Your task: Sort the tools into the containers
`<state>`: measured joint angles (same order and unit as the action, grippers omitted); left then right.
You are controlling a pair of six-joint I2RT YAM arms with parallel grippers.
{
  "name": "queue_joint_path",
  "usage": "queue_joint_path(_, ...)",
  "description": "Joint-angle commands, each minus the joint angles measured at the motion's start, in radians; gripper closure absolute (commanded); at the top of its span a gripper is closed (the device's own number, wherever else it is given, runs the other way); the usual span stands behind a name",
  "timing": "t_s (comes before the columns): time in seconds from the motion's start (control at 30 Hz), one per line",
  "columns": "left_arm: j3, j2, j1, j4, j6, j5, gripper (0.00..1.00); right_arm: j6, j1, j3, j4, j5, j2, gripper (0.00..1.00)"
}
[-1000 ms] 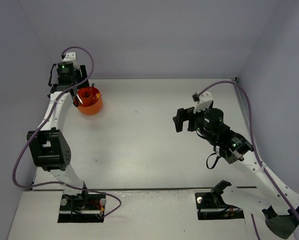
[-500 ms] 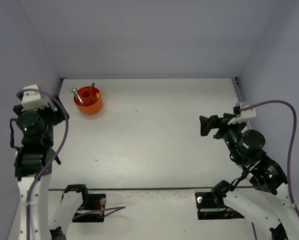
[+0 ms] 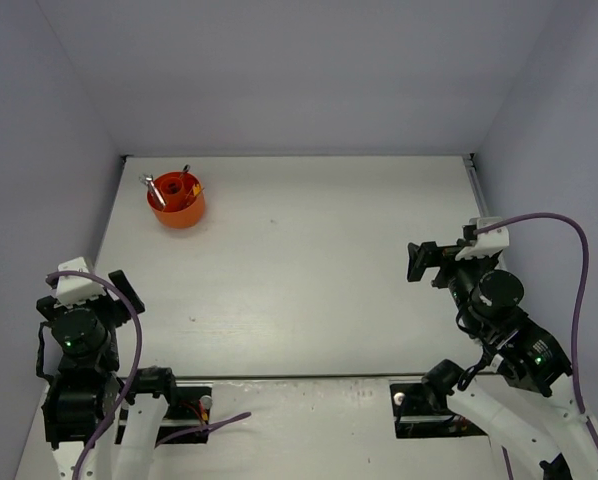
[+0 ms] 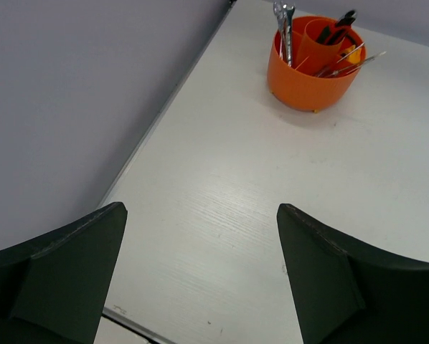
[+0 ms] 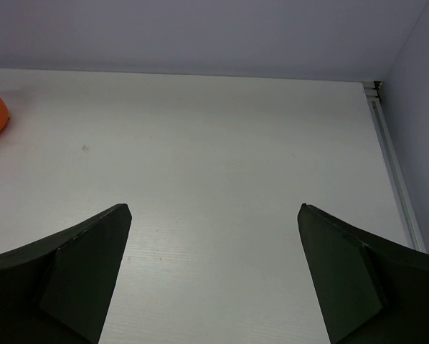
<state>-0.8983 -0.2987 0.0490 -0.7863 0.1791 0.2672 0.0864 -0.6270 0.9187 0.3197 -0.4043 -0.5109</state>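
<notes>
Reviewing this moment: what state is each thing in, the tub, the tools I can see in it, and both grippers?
Round orange-red plastic tub: upright, loaded.
Thin silver wrenches: standing in the tub, poking above its rim.
Red-black handled tool: inside the tub, leaning.
Left gripper: jaws open, empty, well clear of the tub.
Right gripper: jaws open, empty.

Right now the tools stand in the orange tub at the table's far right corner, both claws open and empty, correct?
No: the tub sits at the far left corner, as the top view shows. The tools stand in it; left claw and right claw are open, empty.
</notes>
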Motion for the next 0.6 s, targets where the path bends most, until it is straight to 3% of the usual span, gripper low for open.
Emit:
queue_joint_path(0.0,0.02,0.001,0.003,0.01,0.036,0.058,0.15,-0.015,0.007,-0.006,-0.056,-0.021,-0.034,0.0)
queue_joint_path(0.57,0.017,-0.059,0.003,0.012,0.034,0.05,0.14,0.007,0.007,-0.001,-0.06,-0.002,-0.067,0.0)
